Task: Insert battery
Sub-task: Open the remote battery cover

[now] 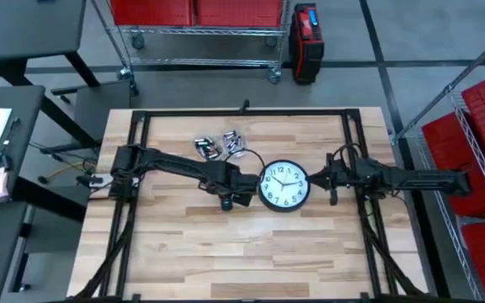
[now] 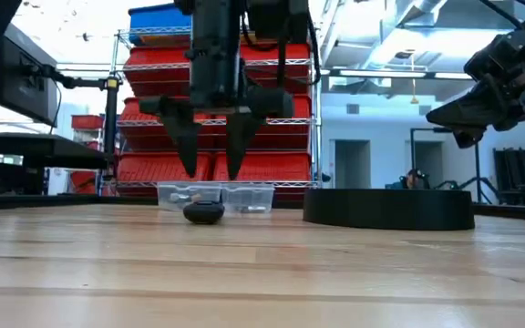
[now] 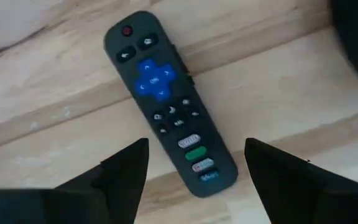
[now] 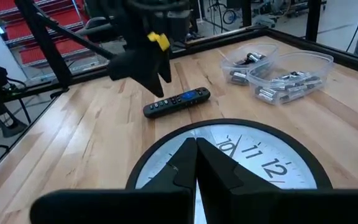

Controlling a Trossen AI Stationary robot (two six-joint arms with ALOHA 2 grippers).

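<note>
A: Where is the left gripper (image 2: 212,150) sitting?

B: It is hanging over the remote (image 3: 169,102), fingers pointing down and spread apart with nothing between them. In the low view the tips are hovering above the remote (image 2: 204,212), not touching it.

A: And how is the remote lying?

B: It is lying flat on the table (image 1: 226,252), button side up, just left of the clock (image 1: 284,187). From the left wrist view the red power button is at the far end and the coloured shortcut buttons are sitting nearest the fingers (image 3: 120,171).

A: Where are the batteries?

B: They are resting in two clear tubs (image 4: 291,74) toward the back of the table, behind the remote. In the high view the tubs (image 1: 220,146) are showing side by side. Both seem to be holding loose cells, though I am not able to tell them apart well.

A: What is the right gripper (image 1: 333,187) doing?

B: It is hovering at the right edge of the clock, raised off the table. In the right wrist view its fingers (image 4: 194,165) are pressing together, closed on nothing, with the clock face (image 4: 253,155) lying below them.

A: Is the clock standing up?

B: No, it is lying flat, face up, between the two grippers
</note>
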